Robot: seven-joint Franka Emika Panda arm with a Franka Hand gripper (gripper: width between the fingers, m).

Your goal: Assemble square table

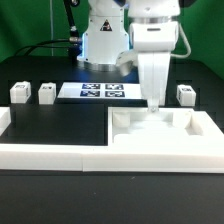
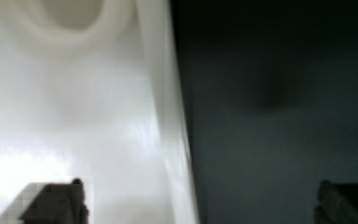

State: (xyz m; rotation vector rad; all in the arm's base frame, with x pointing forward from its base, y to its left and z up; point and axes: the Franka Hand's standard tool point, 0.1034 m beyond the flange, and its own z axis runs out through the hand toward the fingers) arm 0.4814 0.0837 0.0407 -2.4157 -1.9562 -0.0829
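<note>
Border rail (image 1: 50, 158), then tabletop (image 1: 205, 126) beneath gripper (image 1: 152, 102)

White arm (image 1: 105, 40), rounded glossy shells, silver bands at the joints. The base column (image 1: 100, 45) is fat and domed, with a small dark marking on its front that is too blurred to read. The wrist housing (image 1: 155, 30) is a boxy white block with a darker band underneath. A thin white cable (image 1: 186, 42) curves beside it. The gripper (image 1: 153, 98) looks pale and tapered in the exterior view. In the wrist view the fingertips (image 2: 51, 203) are dark and squared-off.
</note>
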